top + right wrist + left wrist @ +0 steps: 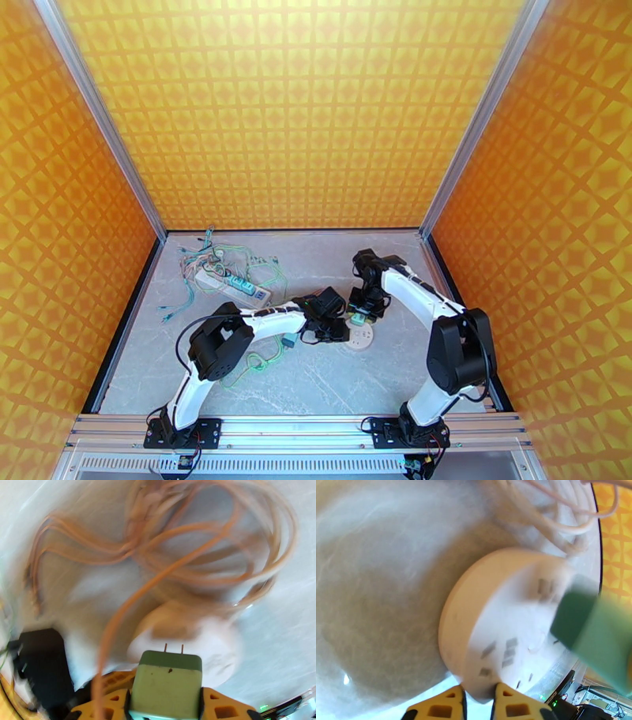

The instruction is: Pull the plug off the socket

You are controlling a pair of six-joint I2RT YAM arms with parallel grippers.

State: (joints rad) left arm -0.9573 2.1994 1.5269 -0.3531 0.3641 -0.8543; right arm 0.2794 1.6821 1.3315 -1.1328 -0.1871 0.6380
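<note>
Right fingers were closed on the green plug, one finger against each side of its body. The plug sat squarely between them, with its front end projecting past the fingertips. Its two metal prongs stood bare and pointed at the round white socket. Whether their tips touched the socket face could not be told.

Left fingers were closed on the socket's rim at the 6 o'clock edge of the left wrist view, with the rim pinched between them. In that view the plug appeared as a blurred green block at 3 o'clock, over the socket's face.

From the top view the socket lay flat on the tabletop, right of centre. The plug was at its 12 o'clock side and the left arm reached in from 9 o'clock. A power strip with tangled cables lay well apart, toward 10 o'clock. Loose cord loops lay beyond the socket in the right wrist view.
</note>
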